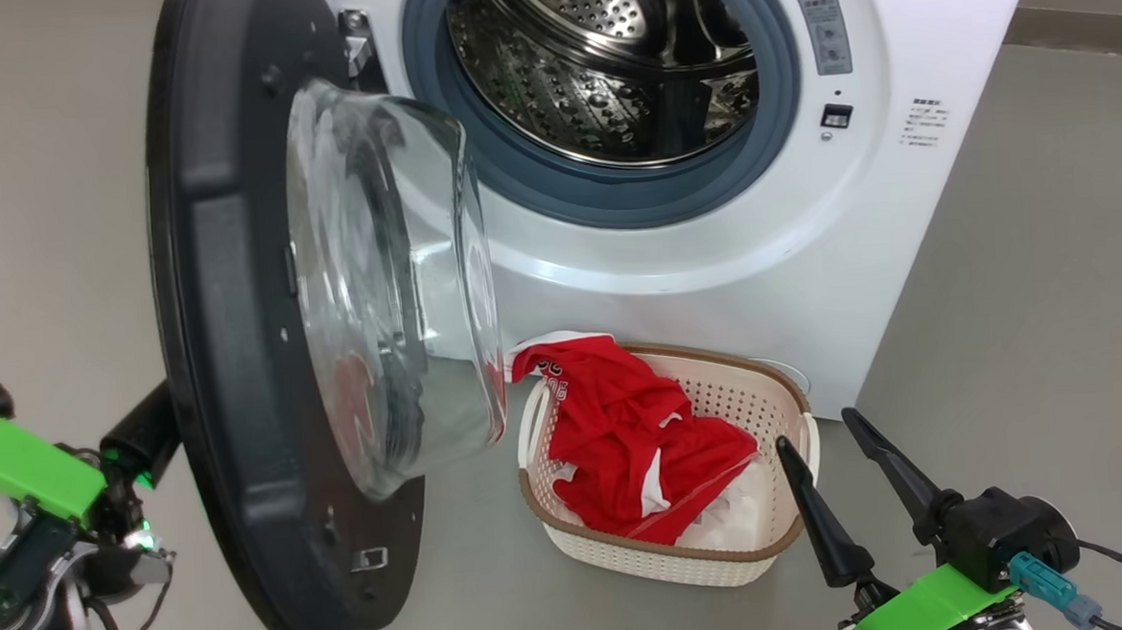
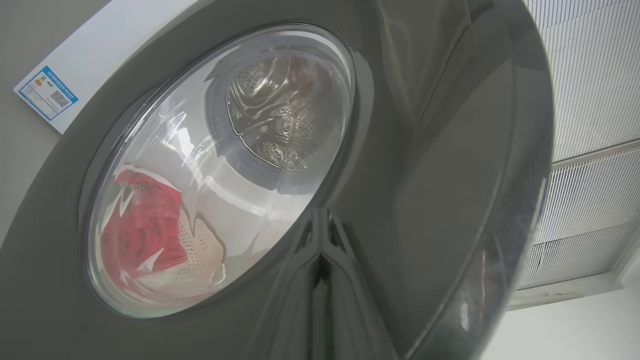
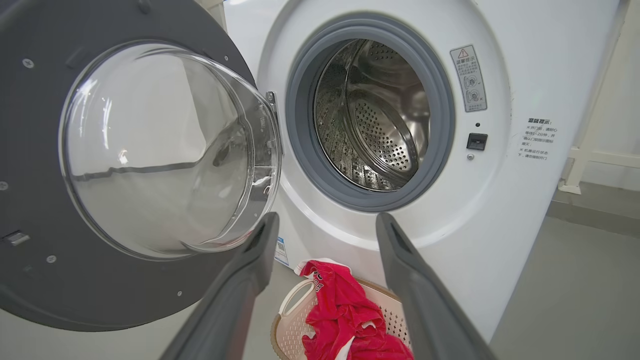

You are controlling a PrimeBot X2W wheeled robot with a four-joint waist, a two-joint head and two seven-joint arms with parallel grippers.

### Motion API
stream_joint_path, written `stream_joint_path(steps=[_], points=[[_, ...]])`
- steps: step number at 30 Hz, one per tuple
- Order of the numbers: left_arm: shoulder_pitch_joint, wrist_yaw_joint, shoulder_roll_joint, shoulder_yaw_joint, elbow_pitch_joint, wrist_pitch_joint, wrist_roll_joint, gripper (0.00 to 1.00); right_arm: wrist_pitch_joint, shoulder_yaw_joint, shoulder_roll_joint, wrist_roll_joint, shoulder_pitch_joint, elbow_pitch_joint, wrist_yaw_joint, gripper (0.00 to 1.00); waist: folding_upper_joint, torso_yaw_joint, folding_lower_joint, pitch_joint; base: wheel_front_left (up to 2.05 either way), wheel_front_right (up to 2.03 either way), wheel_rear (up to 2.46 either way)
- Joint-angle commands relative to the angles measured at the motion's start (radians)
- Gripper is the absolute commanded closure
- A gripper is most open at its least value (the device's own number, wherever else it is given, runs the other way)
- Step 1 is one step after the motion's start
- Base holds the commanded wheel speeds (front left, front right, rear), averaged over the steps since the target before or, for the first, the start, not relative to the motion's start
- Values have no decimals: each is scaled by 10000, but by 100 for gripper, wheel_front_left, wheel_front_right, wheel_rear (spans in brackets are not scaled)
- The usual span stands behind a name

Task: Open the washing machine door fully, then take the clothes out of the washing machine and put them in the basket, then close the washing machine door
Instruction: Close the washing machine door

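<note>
The washing machine (image 1: 711, 249) stands with its steel drum (image 1: 605, 63) showing no clothes inside. Its door (image 1: 228, 371) hangs swung out to the left, the glass bowl (image 1: 386, 276) facing right. The red clothes (image 1: 635, 436) lie heaped in the basket (image 1: 784, 390) on the floor below the opening. My left gripper (image 1: 144, 428) is behind the door, against its glossy outer face (image 2: 425, 200), fingers (image 2: 322, 280) pressed together. My right gripper (image 1: 817, 429) hovers open just right of the basket, holding nothing. The right wrist view looks past its fingers (image 3: 250, 280) at the drum (image 3: 375, 120) and the clothes (image 3: 345, 315).
Grey floor (image 1: 1049, 280) spreads to the right of the machine and in front of the basket. The door's rim (image 3: 30, 280) reaches low toward the floor at the left. A blue label (image 2: 46, 92) is on the machine's front. A white slatted panel (image 2: 590, 100) shows beyond the door.
</note>
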Motion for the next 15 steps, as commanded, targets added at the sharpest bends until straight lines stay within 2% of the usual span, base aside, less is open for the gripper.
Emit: stream_joint_path(steps=[1, 15], points=[[-11, 45, 158, 42, -390, 31, -169, 100, -65, 195, -6, 12, -129, -237, 63, 0, 0, -82, 0, -8, 0, 0, 0], [164, 212, 150, -531, -583, -363, -1142, 100, -65, 226, 22, 54, -165, -263, 63, 0, 0, -689, 0, 32, 0, 0, 0]])
